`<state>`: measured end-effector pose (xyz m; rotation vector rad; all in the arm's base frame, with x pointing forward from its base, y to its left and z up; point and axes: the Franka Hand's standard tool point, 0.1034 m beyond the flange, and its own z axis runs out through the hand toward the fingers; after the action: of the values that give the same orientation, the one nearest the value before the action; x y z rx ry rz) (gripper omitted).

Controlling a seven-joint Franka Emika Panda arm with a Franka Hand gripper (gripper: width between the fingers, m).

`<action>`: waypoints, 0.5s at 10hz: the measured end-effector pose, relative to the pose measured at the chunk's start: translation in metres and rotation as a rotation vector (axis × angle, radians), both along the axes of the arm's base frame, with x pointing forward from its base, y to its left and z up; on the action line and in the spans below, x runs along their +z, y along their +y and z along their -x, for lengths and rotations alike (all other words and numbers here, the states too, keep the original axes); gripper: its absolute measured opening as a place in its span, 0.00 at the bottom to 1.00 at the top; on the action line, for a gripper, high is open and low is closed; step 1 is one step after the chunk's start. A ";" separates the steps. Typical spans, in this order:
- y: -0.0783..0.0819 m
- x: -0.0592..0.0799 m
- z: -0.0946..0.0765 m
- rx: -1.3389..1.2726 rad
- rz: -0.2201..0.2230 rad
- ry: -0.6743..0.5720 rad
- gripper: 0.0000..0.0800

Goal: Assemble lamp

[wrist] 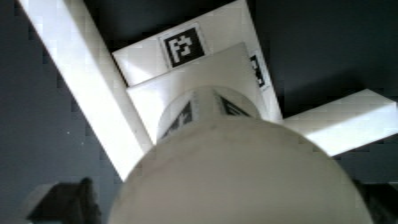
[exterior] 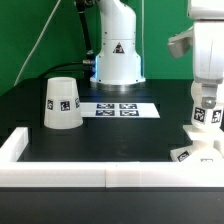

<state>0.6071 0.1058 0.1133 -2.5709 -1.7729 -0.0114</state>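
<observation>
Claw (exterior: 205, 120) round bulb (exterior: 203, 116), can't tell if my grip's shut or slack | bulb upright above base (exterior: 192, 155), by corner of white wall (exterior: 60, 174) | shade (exterior: 60, 103) well apart, ext view's left, nr marker board (exterior: 118, 108)

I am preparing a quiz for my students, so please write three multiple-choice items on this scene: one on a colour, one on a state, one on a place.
1. What colour is the table top?
A. black
B. white
C. green

2. How does the shade stand?
A. on its side
B. wide end down
C. wide end up

3. Where is the bulb?
A. inside the shade
B. over the base
C. lying flat on the table

Answers:
1 A: the bare surface is dark throughout.
2 B: its broader rim rests on the table.
3 B: the wrist view shows its round head above the base's tag.
</observation>
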 end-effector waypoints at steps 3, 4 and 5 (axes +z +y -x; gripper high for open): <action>0.000 0.000 0.000 -0.031 0.000 0.001 0.72; -0.001 0.000 0.000 -0.034 0.000 0.001 0.72; -0.006 0.000 0.000 -0.076 0.000 0.002 0.72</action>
<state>0.6076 0.1000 0.1131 -2.6357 -1.6739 -0.0097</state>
